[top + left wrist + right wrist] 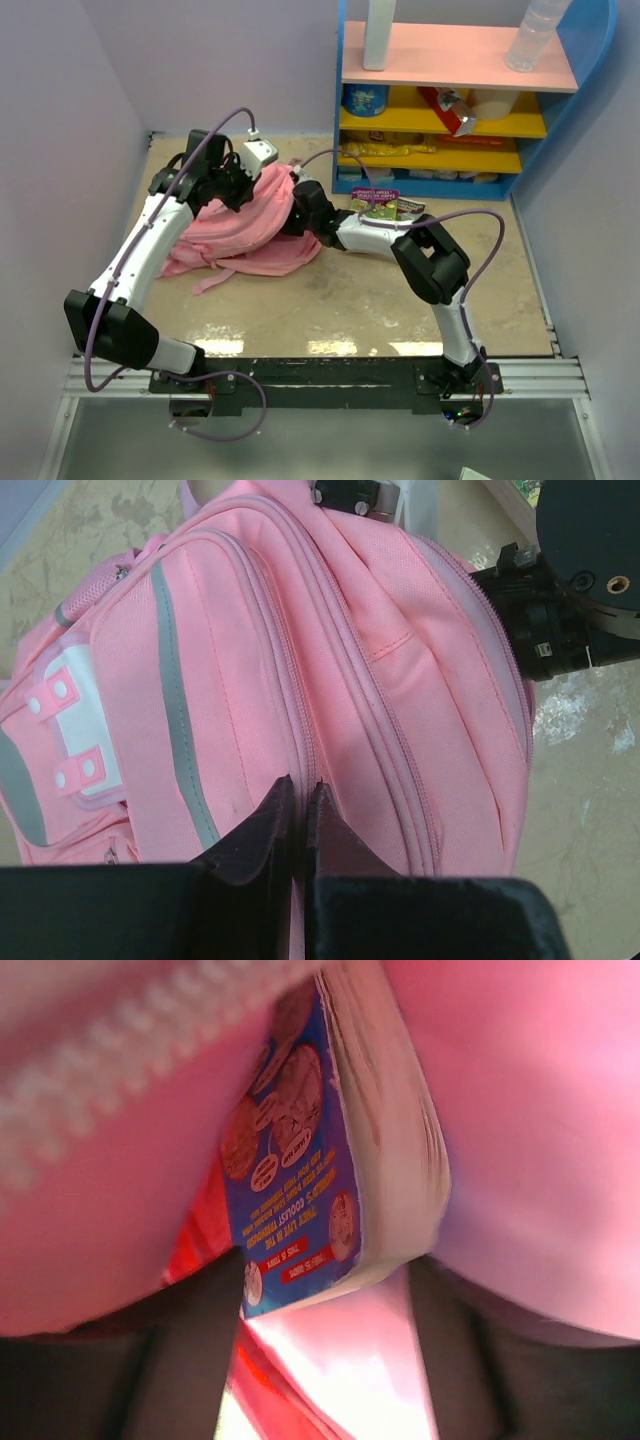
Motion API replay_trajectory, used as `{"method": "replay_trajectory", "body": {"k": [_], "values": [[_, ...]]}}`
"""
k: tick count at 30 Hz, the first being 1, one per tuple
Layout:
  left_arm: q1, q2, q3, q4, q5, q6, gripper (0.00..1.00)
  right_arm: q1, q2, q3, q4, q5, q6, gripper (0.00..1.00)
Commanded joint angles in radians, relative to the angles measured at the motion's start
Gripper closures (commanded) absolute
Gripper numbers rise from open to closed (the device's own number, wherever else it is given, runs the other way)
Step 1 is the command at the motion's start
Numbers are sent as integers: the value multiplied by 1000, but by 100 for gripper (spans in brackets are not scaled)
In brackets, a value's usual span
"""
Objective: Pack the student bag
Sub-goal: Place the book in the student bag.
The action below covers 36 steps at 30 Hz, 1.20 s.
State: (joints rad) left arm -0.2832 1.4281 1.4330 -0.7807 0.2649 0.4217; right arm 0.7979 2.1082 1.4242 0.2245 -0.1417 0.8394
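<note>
the student bag (250, 228) lies on the table (380, 310), left of centre and near the shelf (460, 60). its grey-and-white patch (70, 715) shows at the left edge of the left wrist view. we see the left gripper (303, 785) on top of the bag, its fingers almost together and pinching a thin fold of pink cloth beside a zipper seam. the right gripper (300, 212) reaches into the bag's opening from the shelf side. in the right wrist view a book (300, 1160) with a blue cover and white page edges stands between its fingers, with pink cloth on both sides and zipper teeth (120, 1050) above left. the fingers stand apart, close to the book, but we cannot tell whether they press on it. a small purple packet (375, 203) lies on the table in front of the shelf.
</note>
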Motion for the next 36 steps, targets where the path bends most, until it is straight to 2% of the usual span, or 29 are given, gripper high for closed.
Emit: {"method": "replay_trajectory", "body": {"k": [1,4,6,9,12,14,15,18,24,31,34,36], "values": [[-14,-34,70,75,103,-11,100,11,-17,76,-71,30,-72,18],[-13,-34,61,78,100,-6,100,7,-109,-28,-105,85,-111,9],[-14,-34,50,84,100,-4,100,-6,-198,-149,-76,67,-111,8],[-13,-29,47,87,103,-4,100,-9,-238,-217,-40,60,-137,10],[-13,-24,53,87,112,-12,100,-9,-192,-154,-158,85,-145,26],[-13,-26,58,81,111,-12,100,-6,-192,-156,-143,85,-138,33],[-13,-31,58,78,109,-12,100,-6,-191,-157,-131,83,-137,43],[-13,-38,50,80,99,-3,100,-6,-182,-145,-151,90,-141,60],[-14,-35,43,83,111,-1,100,-6,-156,-142,-103,131,-157,78],[-14,-35,60,75,134,-6,100,6,-56,-24,-42,160,-163,82],[-13,-37,63,70,132,-4,100,9,-27,-18,25,98,-111,70],[-14,-38,60,69,125,-1,100,9,-65,-47,61,88,-106,58]]}}
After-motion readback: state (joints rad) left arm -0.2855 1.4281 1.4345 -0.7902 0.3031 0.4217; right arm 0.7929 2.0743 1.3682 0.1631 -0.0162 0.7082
